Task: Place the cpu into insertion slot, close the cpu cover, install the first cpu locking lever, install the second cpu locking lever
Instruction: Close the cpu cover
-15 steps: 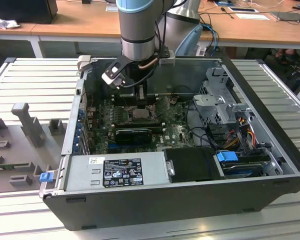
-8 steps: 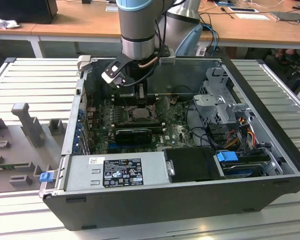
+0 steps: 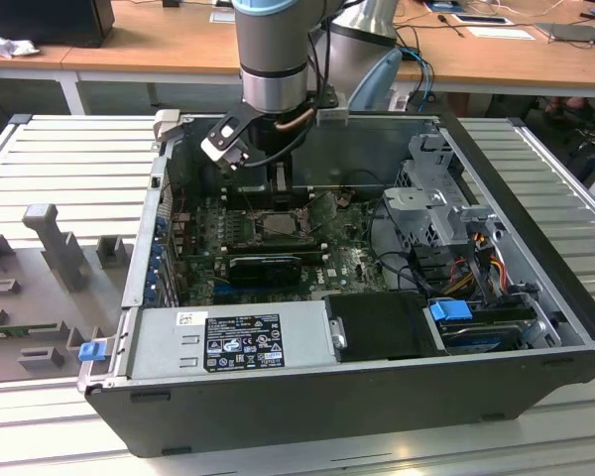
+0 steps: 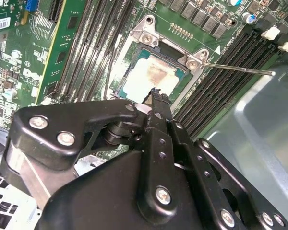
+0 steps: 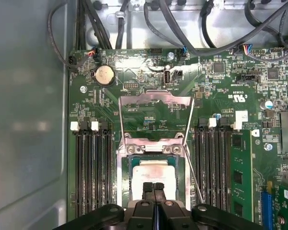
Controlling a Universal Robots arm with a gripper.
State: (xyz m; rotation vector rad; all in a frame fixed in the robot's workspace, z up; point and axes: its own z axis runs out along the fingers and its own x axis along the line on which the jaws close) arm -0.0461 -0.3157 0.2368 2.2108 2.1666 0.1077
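Observation:
The cpu lies flat in the insertion slot, its pale face up; it also shows in the second wrist view, cpu. My gripper is shut, fingertips together over the cpu's near edge with nothing between them; whether they touch it I cannot tell. The cpu cover, a silver frame with a square window, stands swung open beyond the slot. A thin locking lever sticks out sideways, unlatched. In the exterior view my gripper hangs inside the open computer case above the slot.
Long black memory slots flank the socket on both sides. The grey case wall is close on one side. Cables run past the board's far edge. A power supply and a drive cage sit in the case.

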